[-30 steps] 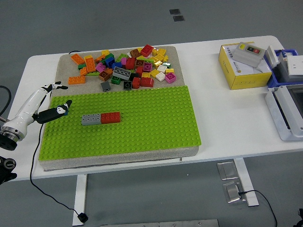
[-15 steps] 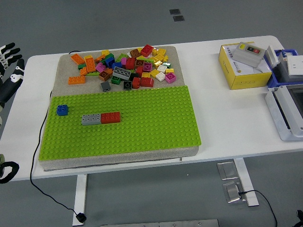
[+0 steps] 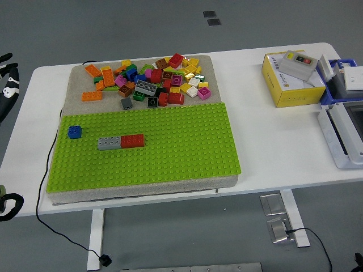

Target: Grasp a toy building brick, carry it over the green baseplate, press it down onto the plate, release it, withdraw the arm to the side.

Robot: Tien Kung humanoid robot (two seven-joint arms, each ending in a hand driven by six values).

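Sat pressed onto the green baseplate [image 3: 170, 153] near its far left corner: a small blue brick [image 3: 74, 132], square in plan, so with no long axis to speak of, sides lined up with the plate's stud rows. Lay just to its right and a little nearer, apart from it: a grey brick [image 3: 109, 143] and a red brick [image 3: 133, 141] joined end to end, long axis running left to right along the rows. Left bare otherwise, the whole right half and near strip of the plate. Heaped beyond the plate's far edge on the tan mat [image 3: 76, 85]: a pile of loose bricks [image 3: 153, 82] in many colours. Barely showed at the picture's left edge, off the white table [image 3: 272, 147] and well clear of the blue brick: the left hand [image 3: 7, 79], holding nothing, too cropped to tell how its fingers were set. Stood well apart on the table's right: a yellow box [image 3: 289, 82] and a blue bin [image 3: 340, 79].
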